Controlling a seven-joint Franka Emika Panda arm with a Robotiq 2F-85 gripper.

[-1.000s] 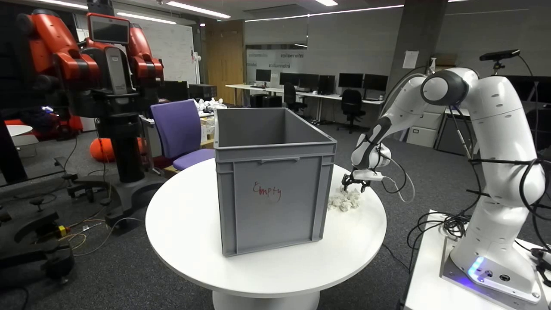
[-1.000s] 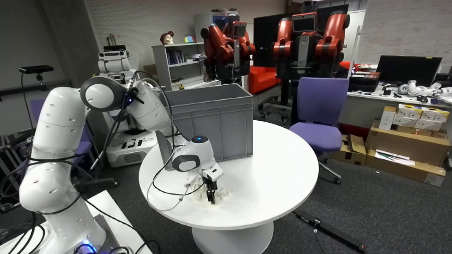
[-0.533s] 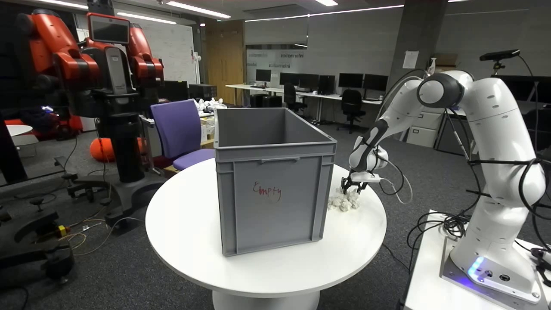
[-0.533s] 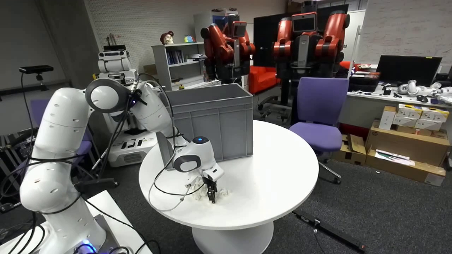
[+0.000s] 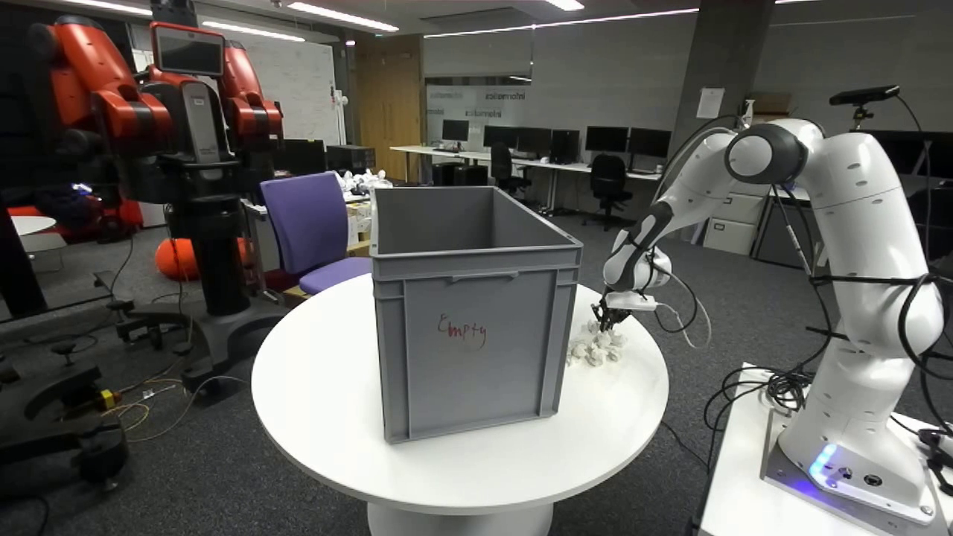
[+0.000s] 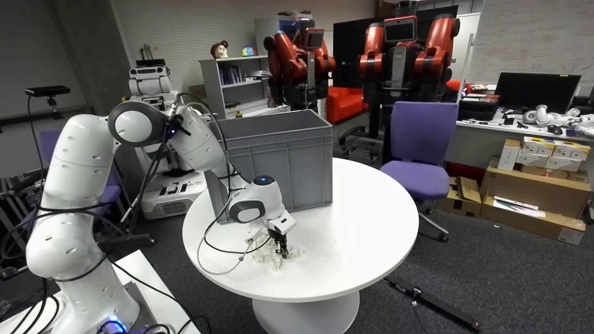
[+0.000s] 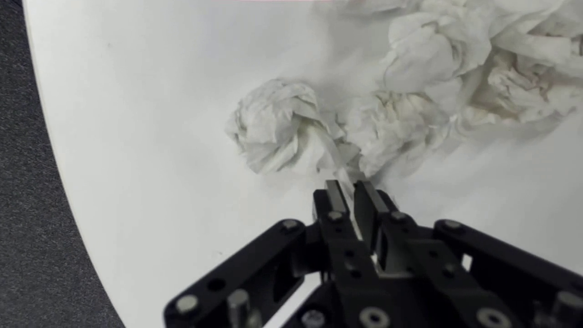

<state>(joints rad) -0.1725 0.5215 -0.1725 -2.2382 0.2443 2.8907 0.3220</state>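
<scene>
At left in the wrist view, a crumpled paper ball lies on the table just beyond your claw, whose jaws stand nearly together. A paper strip reaches from the ball to their narrow gap; you can't tell whether it is pinched. Farther right, the heaped paper is cut off by the frame edge.

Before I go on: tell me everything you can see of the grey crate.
The grey crate, plastic by its look, is boxy and open-topped, with a thick rim, ribbed walls and red handwriting reading "Empty" on one side. It stands upright on the round white table. Its inner floor is hidden in both exterior views.
</scene>
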